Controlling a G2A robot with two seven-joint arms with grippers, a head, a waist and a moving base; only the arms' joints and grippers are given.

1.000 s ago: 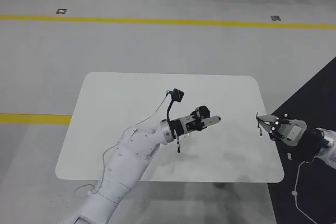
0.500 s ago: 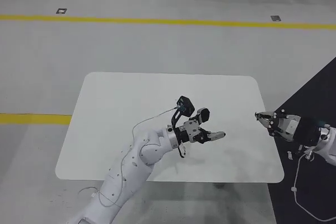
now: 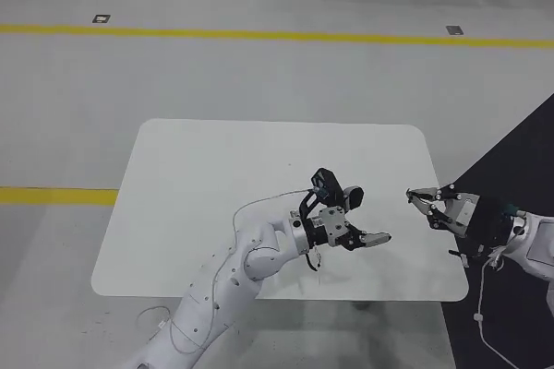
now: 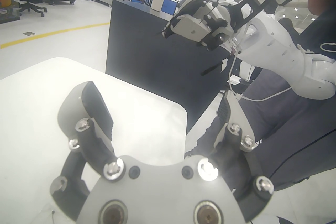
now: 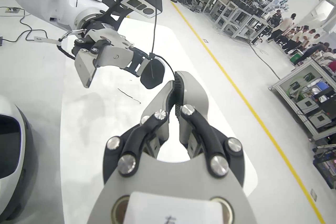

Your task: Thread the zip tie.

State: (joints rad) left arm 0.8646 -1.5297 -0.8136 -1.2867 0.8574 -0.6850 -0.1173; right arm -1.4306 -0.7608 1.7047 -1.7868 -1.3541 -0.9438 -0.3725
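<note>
Zip tie [image 5: 168, 64]: a thin black strand. You have one end pinched at the tips of the right gripper [image 5: 176, 78], and the free part curves away toward the left gripper [image 4: 157, 89]. It is held in the air above the right edge of the table [image 3: 212, 184].
Right gripper: fingers pressed together on the zip tie, tips pointing left at your other arm.
Left gripper: fingers spread wide with nothing between them. It is over the near right part of the table, left of the right gripper and apart from it.
Contact: you cannot tell whether the strand touches the left gripper's dark pad [image 5: 152, 75].
Table: white, with rounded corners.
Dark panel [image 3: 526, 138]: stands just right of the table.
Yellow floor line [image 3: 258, 35]: on the floor, far beyond the table.
</note>
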